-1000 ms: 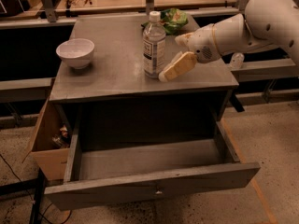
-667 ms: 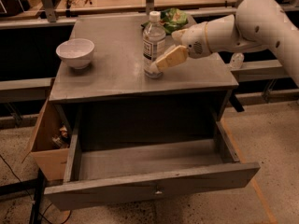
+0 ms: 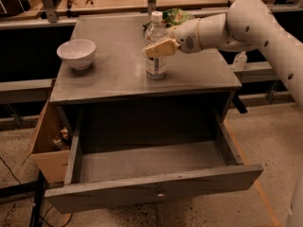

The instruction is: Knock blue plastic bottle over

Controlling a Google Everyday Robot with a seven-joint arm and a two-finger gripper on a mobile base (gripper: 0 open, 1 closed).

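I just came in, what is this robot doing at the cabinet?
The robot's arm reaches in over the grey cabinet top, and its gripper is at the upper half of the water bottle. The bottle stands upright, not yet knocked over. A white bowl sits on the picture's left, a green bag behind the bottle, and the drawer below is pulled open.

Off-white arm (image 3: 265, 27), smooth rounded segments, few small dark holes along the shell, speckled grille near the wrist. Tan hand (image 3: 160, 48) at the arm's nine o'clock end.
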